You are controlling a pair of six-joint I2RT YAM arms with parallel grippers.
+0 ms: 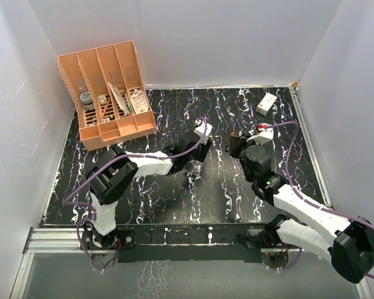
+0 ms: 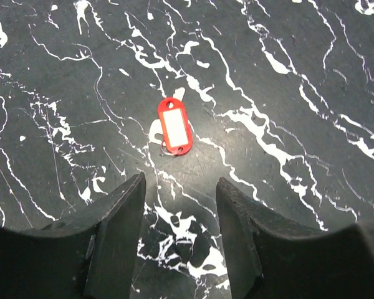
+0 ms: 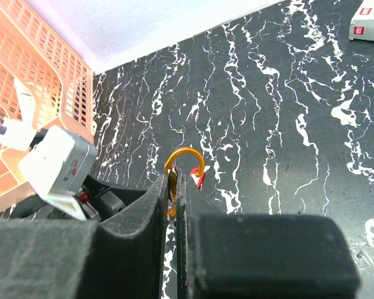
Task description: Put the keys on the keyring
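Observation:
In the left wrist view the red-headed key point(image 2: 174, 128) lies flat on the black marbled table, partly over the silvery-white key point(image 2: 154, 132). My left gripper point(image 2: 179, 187) is open and empty, hovering just short of them; in the top view it point(image 1: 204, 138) is at mid-table. My right gripper point(image 3: 176, 179) is shut on the gold keyring point(image 3: 186, 155), whose curved end sticks out past the fingertips. A bit of red key point(image 3: 201, 179) shows just beyond the right finger. In the top view my right gripper point(image 1: 236, 139) faces the left one closely.
An orange file organiser point(image 1: 106, 93) with small items stands at the back left; it also shows in the right wrist view point(image 3: 31, 75). A white box with a red mark point(image 1: 267, 103) lies at the back right. White walls enclose the table.

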